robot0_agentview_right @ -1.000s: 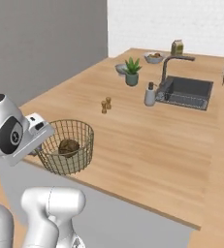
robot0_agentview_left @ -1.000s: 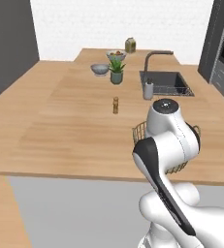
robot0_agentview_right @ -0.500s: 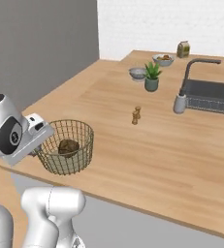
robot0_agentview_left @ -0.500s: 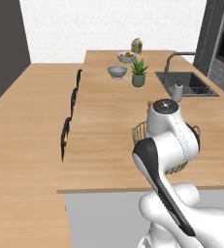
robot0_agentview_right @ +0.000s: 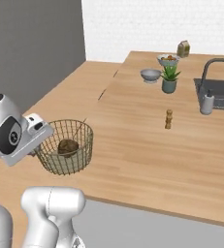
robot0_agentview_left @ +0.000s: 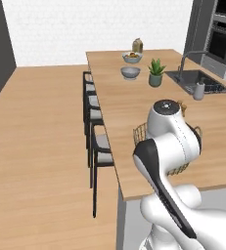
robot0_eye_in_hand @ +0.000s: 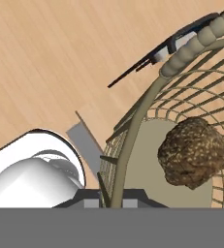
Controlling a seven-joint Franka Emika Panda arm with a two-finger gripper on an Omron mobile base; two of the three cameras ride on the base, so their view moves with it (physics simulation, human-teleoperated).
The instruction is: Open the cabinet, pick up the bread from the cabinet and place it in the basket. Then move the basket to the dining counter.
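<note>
- Hand view is showing the gripper [robot0_eye_in_hand: 108, 196] pinching the rim of the basket [robot0_eye_in_hand: 133, 121], jaws nearly pressed together on the wire.
- Bread [robot0_eye_in_hand: 193, 151] is lying on the basket's floor.
- Right base view is showing the basket [robot0_agentview_right: 65, 147] held in the air at the near corner of the dining counter [robot0_agentview_right: 147, 140].
- Dark stools [robot0_agentview_left: 96, 141] are lining the counter's side.

No text, label, brand, number or sign can be read anywhere in these pictures, on any object or surface.
</note>
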